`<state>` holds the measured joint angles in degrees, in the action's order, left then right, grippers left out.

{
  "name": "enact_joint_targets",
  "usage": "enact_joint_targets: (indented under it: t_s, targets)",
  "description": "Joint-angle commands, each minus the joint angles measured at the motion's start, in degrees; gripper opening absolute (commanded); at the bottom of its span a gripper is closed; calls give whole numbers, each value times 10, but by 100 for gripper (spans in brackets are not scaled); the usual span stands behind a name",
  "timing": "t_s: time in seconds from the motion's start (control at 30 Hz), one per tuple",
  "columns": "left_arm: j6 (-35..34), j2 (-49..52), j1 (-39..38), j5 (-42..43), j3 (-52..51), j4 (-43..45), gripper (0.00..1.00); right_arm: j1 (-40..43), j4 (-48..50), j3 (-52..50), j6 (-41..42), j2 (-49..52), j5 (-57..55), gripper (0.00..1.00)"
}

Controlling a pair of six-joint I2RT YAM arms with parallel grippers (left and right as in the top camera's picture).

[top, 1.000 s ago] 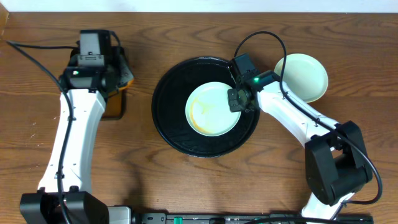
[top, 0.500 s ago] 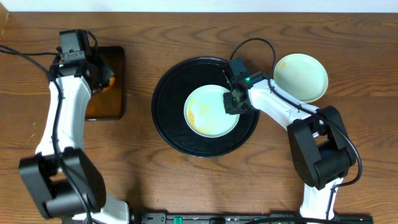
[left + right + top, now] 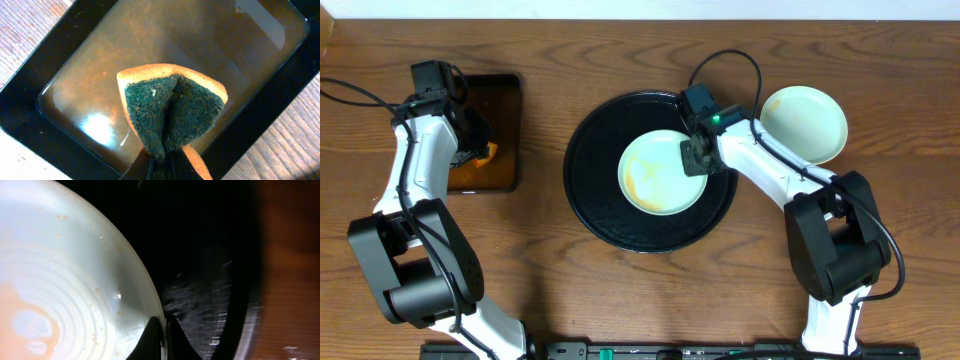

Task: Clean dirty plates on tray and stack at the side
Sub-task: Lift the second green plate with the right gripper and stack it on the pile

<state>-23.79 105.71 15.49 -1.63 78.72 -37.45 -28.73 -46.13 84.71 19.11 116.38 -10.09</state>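
Left end effector gripping sponge over rectangular tray, right end effector pinching smeared plate rim, round tray

**Left arm lowered over rectangular tray**

My left arm has swung out to the left. A second ago it covered the rectangular tray, and now most of that tray shows. The left gripper and its sponge moved down the tray's left side. The right gripper crept slightly up the plate rim, and the right elbow pulled in.
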Motion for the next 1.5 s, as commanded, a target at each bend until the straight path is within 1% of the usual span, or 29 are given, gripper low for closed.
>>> enact_joint_targets:
  t_s: [0.0,0.07,0.13,0.37,0.53,0.67,0.8,0.97,1.03,1.17,1.23,1.33,1.47]
  targets:
    - [-1,0,2,0,-3,-2,8,-36,-13,39,-54,-35,-148,1]
    - [-1,0,2,0,-3,-2,8,-56,-15,47,-73,-40,-190,1]
    - [-1,0,2,0,-3,-5,8,-97,-15,52,-96,-40,-270,1]
    - [-1,0,2,0,-3,-6,9,-169,-13,56,-100,-40,-417,1]
    - [-1,0,2,0,-3,-9,8,-202,-18,84,-116,-40,-435,1]
    - [-1,0,2,0,-3,-11,9,-219,-39,120,-131,-40,-456,1]
    - [-1,0,2,0,-3,-11,9,-238,-58,151,-170,-40,-486,1]
    - [-1,0,2,0,-3,-11,8,-245,-61,154,-171,-40,-486,1]
    - [-1,0,2,0,-3,-11,8,-245,-61,154,-185,-40,-489,1]
    - [-1,0,2,0,-3,-11,8,-246,-52,154,-204,-40,-566,1]
    - [-1,0,2,0,-3,-11,8,-246,-43,154,-235,-40,-581,1]
    - [-1,0,2,0,-3,-11,8,-246,-25,154,-331,-40,-581,1]
    - [-1,0,2,0,-3,-11,8,-246,9,154,-393,-40,-608,1]
